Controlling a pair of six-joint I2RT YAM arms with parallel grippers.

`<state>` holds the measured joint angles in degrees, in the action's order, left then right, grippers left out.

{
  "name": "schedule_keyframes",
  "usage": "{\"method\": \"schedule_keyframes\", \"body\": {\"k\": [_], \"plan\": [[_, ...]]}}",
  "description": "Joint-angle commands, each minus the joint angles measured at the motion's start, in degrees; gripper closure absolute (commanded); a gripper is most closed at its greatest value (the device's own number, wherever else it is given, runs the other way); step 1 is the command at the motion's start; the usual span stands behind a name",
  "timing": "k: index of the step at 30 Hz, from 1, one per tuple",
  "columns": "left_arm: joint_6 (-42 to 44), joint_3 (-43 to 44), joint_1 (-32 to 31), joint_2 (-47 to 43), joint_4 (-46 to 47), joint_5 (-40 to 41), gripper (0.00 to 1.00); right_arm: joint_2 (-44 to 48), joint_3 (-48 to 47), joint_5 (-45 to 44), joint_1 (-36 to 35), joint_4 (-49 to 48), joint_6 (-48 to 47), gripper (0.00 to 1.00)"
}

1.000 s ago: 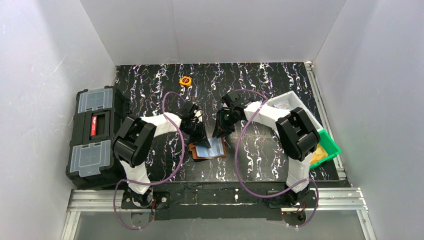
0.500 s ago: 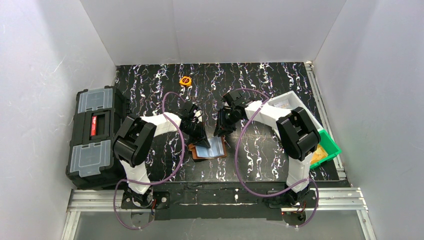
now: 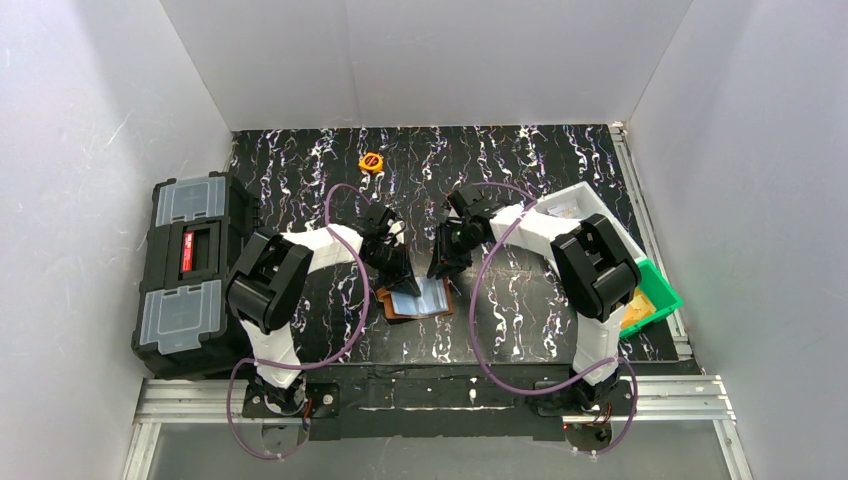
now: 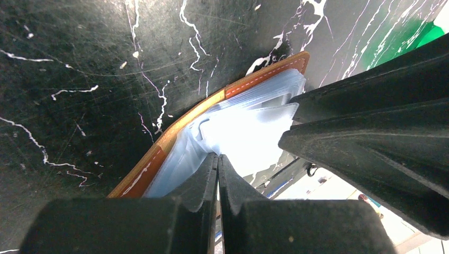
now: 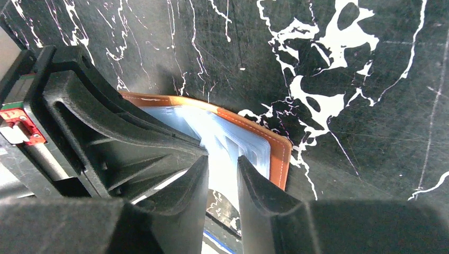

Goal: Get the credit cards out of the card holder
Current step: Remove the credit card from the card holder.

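**Holder between both claws – the right one has to go down**

The card holder [image 3: 418, 299] lies open and flat on the tabletop [image 3: 530, 300], just ahead of my two bases, with its long axis running left to right across the two leaves. My left claw [image 4: 217, 156] is clenched, its fingers meeting tip to tip, with the points down on the clear pockets of the left leaf. I cannot tell whether a sleeve edge is nipped between them or whether they only press there.

My right claw [image 5: 222, 159] hangs over the right leaf, close beside the left one. Its fingers are narrowly apart and grasp nothing, and the pale pocket shows through the gap. The brown stitched rim lies just beyond its tips.

I cannot pick the credit cards out from the shiny sleeves – I judge they are all inside. Both claws are at the holder, but the left looks like the anchor. So the pull falls to the right claw, which would go straight down and then out along the long axis.
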<state>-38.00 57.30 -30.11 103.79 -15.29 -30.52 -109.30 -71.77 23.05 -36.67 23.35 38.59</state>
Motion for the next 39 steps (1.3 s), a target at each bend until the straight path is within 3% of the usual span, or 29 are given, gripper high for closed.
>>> {"method": "schedule_keyframes", "body": {"k": [1, 10, 14, 15, 18, 22, 26, 31, 39], "plan": [[1.50, 0.61, 0.05, 1.16, -3.55, 1.43, 1.00, -0.62, 0.78, 2.09, -0.25, -1.78, -0.09, 0.66], [2.35, 2.67, 0.05, 0.79, -4.43, 1.24, 1.00, -0.63, 2.28, 3.14, -0.78, -2.70, 0.65, 0.71], [2.89, 4.47, 0.05, -0.17, -5.81, 1.16, 1.00, -0.39, 2.36, 2.61, -0.77, -2.25, 0.74, 0.82], [3.16, 5.49, 0.03, -0.97, -7.01, 1.30, 0.99, 0.06, 2.16, 2.21, -0.78, -1.79, 0.78, 0.90], [3.16, 6.36, 0.05, -2.85, -8.26, 1.80, 0.83, 1.16, 1.63, 1.92, -0.72, -1.08, 0.74, 0.95], [3.35, 7.37, 0.03, -5.99, -11.12, 4.36, 0.74, 1.97, 0.36, 2.27, -0.77, 0.16, 0.62, 0.97], [4.37, 7.81, 0.11, -9.00, -15.98, 10.09, 0.79, 1.87, -1.15, 4.09, -0.78, 0.98, 1.22, 0.97], [6.64, 7.68, 0.16, -12.24, -22.31, 17.32, 1.00, 2.38, -2.31, 6.04, -0.94, 1.12, 2.93, 0.97], [8.71, 3.84, 0.23, -12.33, -22.69, 22.85, 1.00, 0.52, -5.76, 6.44, -2.60, 2.26, 4.66, 0.95]]}}
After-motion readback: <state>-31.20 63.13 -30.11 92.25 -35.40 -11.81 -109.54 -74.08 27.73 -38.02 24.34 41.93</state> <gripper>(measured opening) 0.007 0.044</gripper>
